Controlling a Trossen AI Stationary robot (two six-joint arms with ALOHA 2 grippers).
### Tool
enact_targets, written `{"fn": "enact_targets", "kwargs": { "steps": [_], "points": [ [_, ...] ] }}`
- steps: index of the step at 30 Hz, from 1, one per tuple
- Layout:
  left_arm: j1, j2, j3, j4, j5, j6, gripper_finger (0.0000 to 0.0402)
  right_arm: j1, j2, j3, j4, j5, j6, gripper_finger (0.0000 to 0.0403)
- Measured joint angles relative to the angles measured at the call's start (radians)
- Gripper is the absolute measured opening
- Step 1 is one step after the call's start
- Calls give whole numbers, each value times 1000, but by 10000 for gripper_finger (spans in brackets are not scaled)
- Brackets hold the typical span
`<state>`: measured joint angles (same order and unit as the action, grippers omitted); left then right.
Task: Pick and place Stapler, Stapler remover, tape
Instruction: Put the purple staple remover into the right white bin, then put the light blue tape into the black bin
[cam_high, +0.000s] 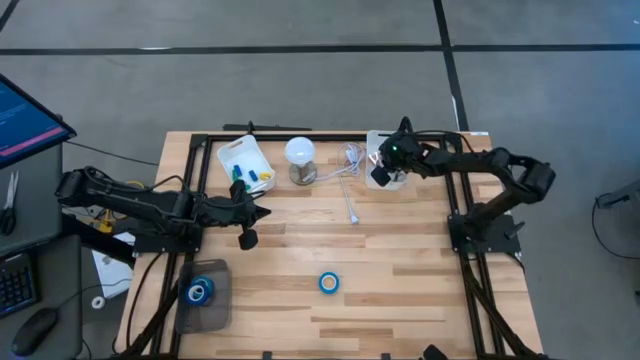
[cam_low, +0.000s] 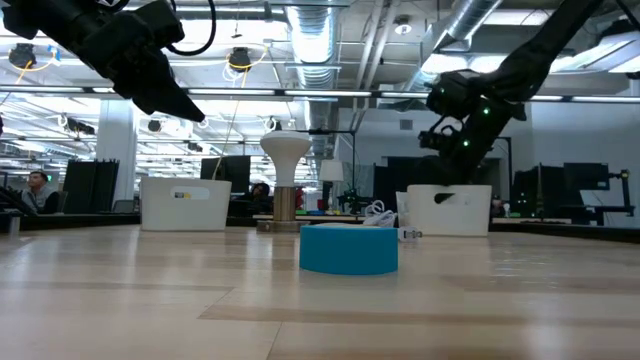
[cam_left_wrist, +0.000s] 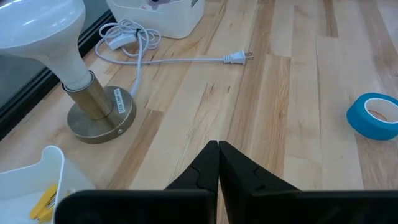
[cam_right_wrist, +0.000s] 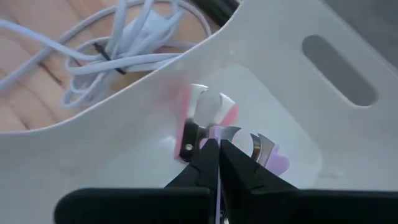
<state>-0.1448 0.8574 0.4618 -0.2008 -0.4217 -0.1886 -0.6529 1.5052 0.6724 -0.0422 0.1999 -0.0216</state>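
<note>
One blue tape roll (cam_high: 329, 283) lies flat on the table's near middle; it also shows in the low view (cam_low: 348, 248) and the left wrist view (cam_left_wrist: 375, 116). A second roll (cam_high: 198, 291) lies in a dark tray (cam_high: 218, 310) at the near left. A pink stapler remover (cam_right_wrist: 198, 118) and a purple one (cam_right_wrist: 268, 154) lie in a white bin (cam_right_wrist: 124, 143) at the far right. My right gripper (cam_right_wrist: 217, 148) is shut just above them, over the bin (cam_high: 375, 140). My left gripper (cam_high: 248, 238) is shut and empty, above the table's left middle. Small staplers show in the white bin at the far left.
A white lamp on a brass base (cam_high: 301, 160) stands at the far middle, its white cord (cam_high: 352, 195) trailing onto the table beside the right bin. A second white bin (cam_high: 245, 165) with small yellow and green staplers sits at the far left.
</note>
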Motion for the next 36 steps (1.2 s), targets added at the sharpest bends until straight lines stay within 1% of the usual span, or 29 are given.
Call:
{"fn": "enact_targets", "kwargs": {
  "steps": [4,7,9,16,19,21,24,26,30,31,32,36],
  "points": [
    [0,0,0,0,0,0,2,-3,-4,-2,32,6,-4,1],
    [0,0,0,0,0,0,2,-2,-17,20,29,8,-8,12],
    [0,0,0,0,0,0,2,2,-25,42,26,8,-22,30],
    [0,0,0,0,0,0,2,27,-28,118,-56,7,-45,114],
    [0,0,0,0,0,0,2,55,-28,147,-96,6,-47,133],
    [0,0,0,0,0,0,2,84,-34,167,-125,-34,-49,135],
    [0,0,0,0,0,-1,2,145,-44,191,-162,-151,-60,120],
    [0,0,0,1,0,-3,2,192,-59,191,-177,-205,-64,97],
    [0,0,0,16,0,-3,2,297,-84,192,-209,-217,-97,21],
    [0,0,0,24,0,-3,2,323,-88,192,-219,-205,-114,11],
    [0,0,0,33,0,-3,2,350,-94,192,-224,-175,-119,9],
    [0,15,0,71,-1,-8,2,447,-112,191,-249,36,-105,2]
  ]
}}
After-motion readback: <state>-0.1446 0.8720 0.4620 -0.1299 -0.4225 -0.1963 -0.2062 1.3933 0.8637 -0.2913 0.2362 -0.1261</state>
